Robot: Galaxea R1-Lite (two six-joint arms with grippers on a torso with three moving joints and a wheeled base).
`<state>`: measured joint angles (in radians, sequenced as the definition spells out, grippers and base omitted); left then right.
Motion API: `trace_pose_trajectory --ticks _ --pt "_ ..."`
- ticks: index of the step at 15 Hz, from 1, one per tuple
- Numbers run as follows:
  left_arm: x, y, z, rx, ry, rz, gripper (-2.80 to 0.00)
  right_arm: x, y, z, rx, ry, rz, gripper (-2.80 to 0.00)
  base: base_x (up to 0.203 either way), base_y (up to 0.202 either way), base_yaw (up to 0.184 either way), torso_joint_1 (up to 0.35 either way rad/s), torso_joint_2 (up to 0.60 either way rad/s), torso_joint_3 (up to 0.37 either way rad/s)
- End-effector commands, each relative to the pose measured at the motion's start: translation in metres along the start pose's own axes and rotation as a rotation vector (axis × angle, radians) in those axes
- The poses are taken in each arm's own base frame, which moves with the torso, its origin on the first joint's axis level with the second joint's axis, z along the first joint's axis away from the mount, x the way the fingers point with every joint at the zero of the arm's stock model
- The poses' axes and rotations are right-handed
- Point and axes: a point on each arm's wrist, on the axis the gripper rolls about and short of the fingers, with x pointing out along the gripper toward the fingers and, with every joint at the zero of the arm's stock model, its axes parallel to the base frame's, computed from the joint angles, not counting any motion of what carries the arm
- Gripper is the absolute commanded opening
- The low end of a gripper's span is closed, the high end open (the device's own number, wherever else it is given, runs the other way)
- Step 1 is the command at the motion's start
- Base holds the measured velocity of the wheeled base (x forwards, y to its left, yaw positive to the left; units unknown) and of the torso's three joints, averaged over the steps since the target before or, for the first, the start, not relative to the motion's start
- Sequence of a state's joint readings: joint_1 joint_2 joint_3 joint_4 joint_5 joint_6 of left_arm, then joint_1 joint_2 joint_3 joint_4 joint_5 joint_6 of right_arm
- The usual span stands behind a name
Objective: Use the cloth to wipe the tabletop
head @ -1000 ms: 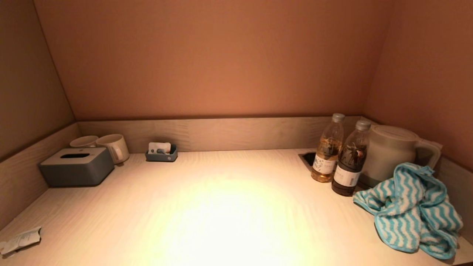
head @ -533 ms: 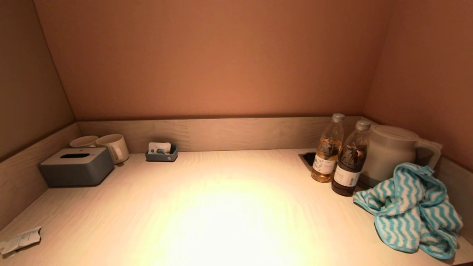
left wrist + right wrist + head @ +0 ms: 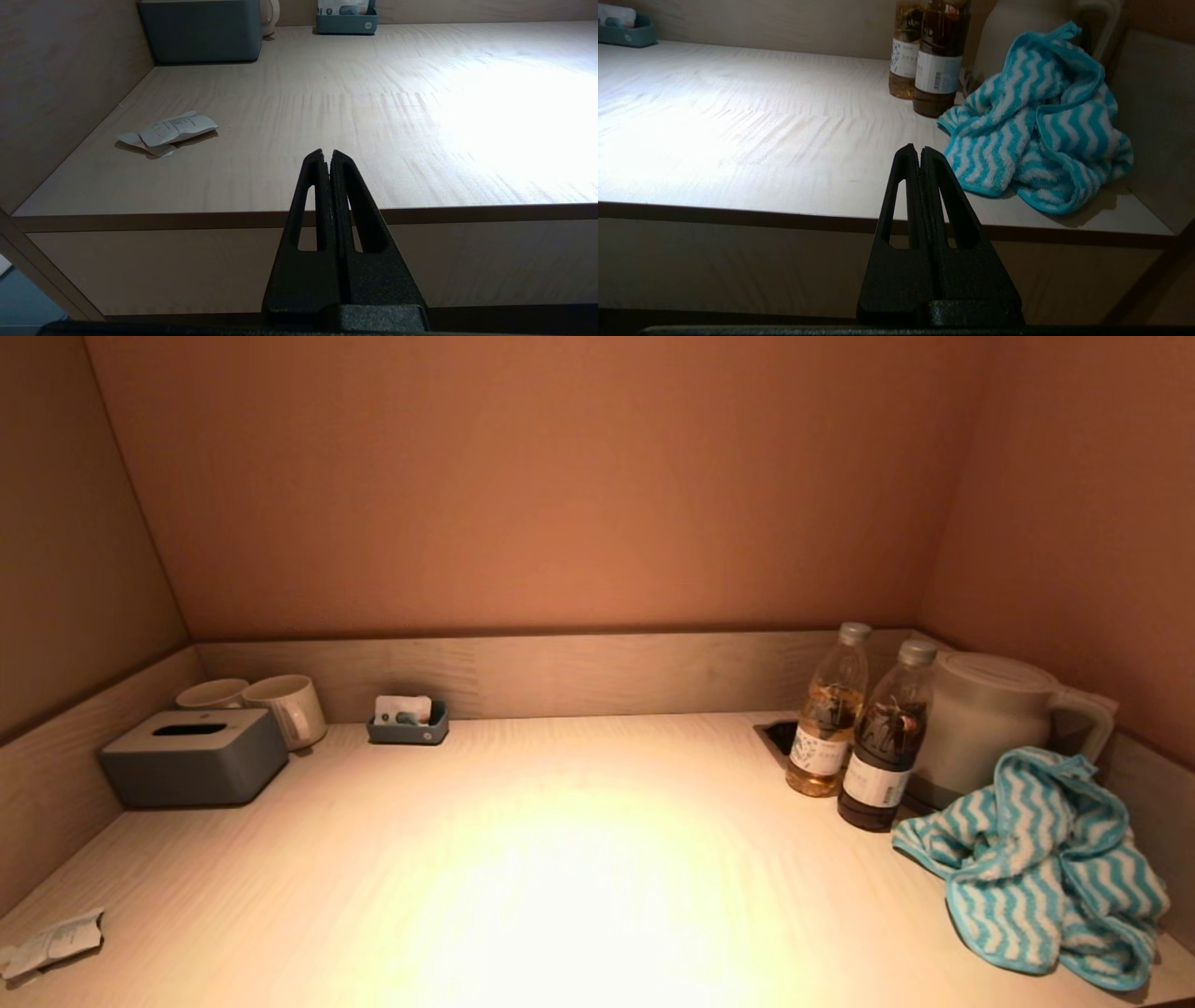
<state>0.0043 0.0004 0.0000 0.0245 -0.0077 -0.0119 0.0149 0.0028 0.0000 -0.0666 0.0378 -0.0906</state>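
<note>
**Striped cloth untouched, both arms low at the front edge**

Turquoise-and-white cloth [image 3: 1036,868] lies bunched at the right end of the tabletop [image 3: 560,859], against the side wall and touching the kettle [image 3: 980,728], whose base it hides. Two bottles [image 3: 864,728] stand just beside it; label print unreadable. Neither arm shows in the head view. Left gripper [image 3: 327,156] sits below and in front of the table edge, fingers pressed together, holding nothing; crumpled paper [image 3: 170,133] lies near the left wall. Right gripper [image 3: 915,151] likewise low before the edge, fingers together, apart from the cloth. Tissue box [image 3: 191,756] partly covers two mugs [image 3: 261,705]. Small tray [image 3: 408,723] at back; contents unclear.
</note>
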Motion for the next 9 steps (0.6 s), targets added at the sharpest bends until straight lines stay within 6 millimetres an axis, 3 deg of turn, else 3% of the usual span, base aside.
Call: trace_pose_trajectory --ticks 1,9 --pt "0.0 0.0 0.0 0.0 0.0 0.0 -2.8 -0.0004 0.0005 -0.0076 0.016 0.073 -0.001 -2.8 0.0 0.0 0.0 0.0 0.0 0.0" --pt "0.0 0.0 0.0 0.0 0.0 0.0 -2.8 -0.0004 0.0005 -0.0073 0.048 0.07 -0.003 -2.8 0.0 0.0 0.0 0.0 0.0 0.0"
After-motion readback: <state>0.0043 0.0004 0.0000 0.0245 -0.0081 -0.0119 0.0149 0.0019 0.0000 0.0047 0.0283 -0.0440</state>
